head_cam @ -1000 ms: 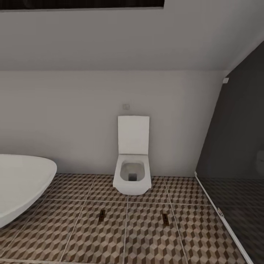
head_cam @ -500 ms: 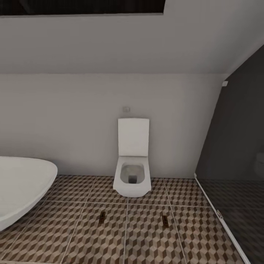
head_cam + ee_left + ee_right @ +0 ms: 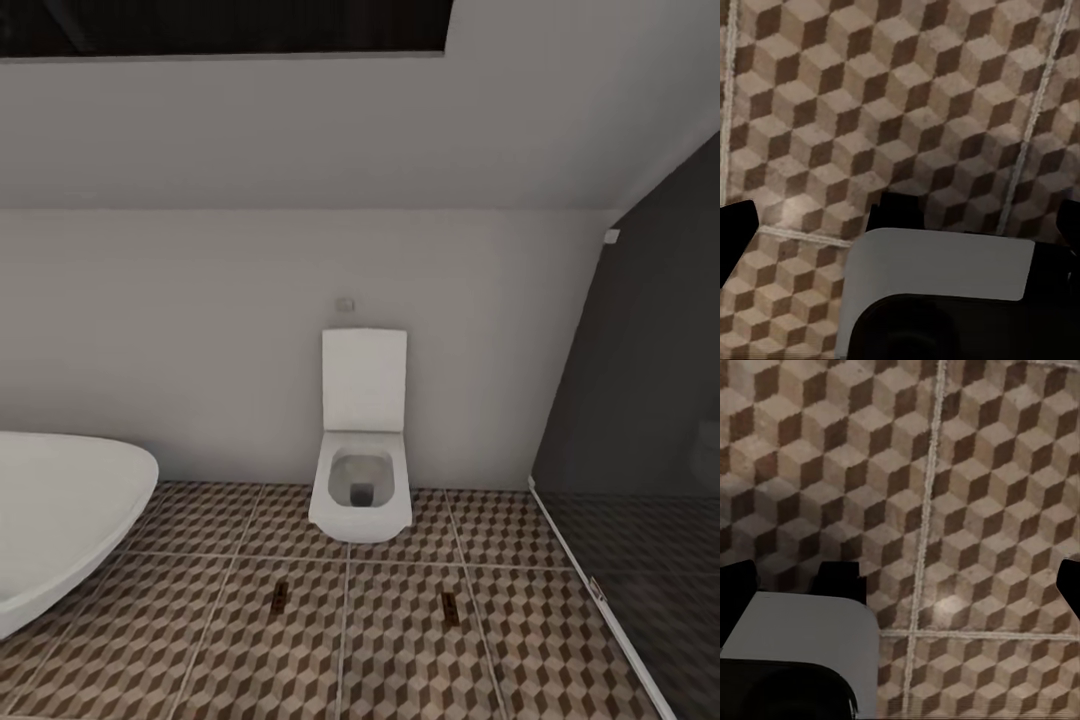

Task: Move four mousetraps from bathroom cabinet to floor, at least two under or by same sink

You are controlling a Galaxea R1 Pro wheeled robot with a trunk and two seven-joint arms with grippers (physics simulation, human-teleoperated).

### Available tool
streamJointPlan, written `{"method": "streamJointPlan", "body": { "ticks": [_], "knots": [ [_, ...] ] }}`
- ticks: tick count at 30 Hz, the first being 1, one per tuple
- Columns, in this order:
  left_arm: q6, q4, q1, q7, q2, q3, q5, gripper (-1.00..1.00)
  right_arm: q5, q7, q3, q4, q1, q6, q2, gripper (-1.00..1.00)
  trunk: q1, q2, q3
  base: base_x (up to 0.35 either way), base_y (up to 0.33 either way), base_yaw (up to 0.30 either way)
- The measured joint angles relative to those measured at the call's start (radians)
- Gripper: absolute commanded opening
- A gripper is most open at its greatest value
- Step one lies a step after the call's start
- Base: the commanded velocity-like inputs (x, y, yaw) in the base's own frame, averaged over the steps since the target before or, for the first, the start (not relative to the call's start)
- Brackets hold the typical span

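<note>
Down at the wrists, the left claw [image 3: 900, 219] and the right claw [image 3: 904, 585] hang over the cube-patterned floor [image 3: 400, 660], fingers spread wide and holding nothing. Further out, two mousetraps [image 3: 280, 597] [image 3: 450, 608] lie flat on the tiles, at 7 and 5 o'clock of the toilet [image 3: 362, 480], with the bathtub [image 3: 60, 510] at 9 o'clock. Over the last second the whole view has slid downward. That is the camera moving, and the traps lie where they did. With both claws free, the robot is still facing the toilet and the two traps.
</note>
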Motion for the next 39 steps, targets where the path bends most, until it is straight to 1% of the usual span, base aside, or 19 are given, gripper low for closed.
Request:
{"method": "streamJointPlan", "body": {
  "ticks": [11,21,30,39],
  "knots": [
    [-0.002,0.0,0.02,0.0,-0.007,0.0,-0.001,1.0,0.0,0.0,0.0,0.0,0.035,-0.007,0.003,1.0,-0.042,0.077,0.034,0.0,0.0,0.0],
    [-0.034,-0.001,0.035,0.0,-0.01,0.0,-0.002,1.0,0.001,0.0,0.0,0.0,0.065,-0.007,0.009,1.0,-0.081,0.147,0.066,0.0,0.0,0.0],
    [-0.04,-0.001,0.046,0.0,-0.022,0.0,-0.002,1.0,0.0,0.001,0.0,0.0,0.072,-0.005,0.011,1.0,-0.115,0.21,0.094,0.0,0.0,0.0],
    [-0.041,-0.001,0.049,0.0,-0.025,0.0,-0.002,1.0,-0.001,0.001,0.0,0.0,0.072,-0.003,0.012,1.0,-0.15,0.273,0.122,0.0,0.0,0.0]
  ]
}}
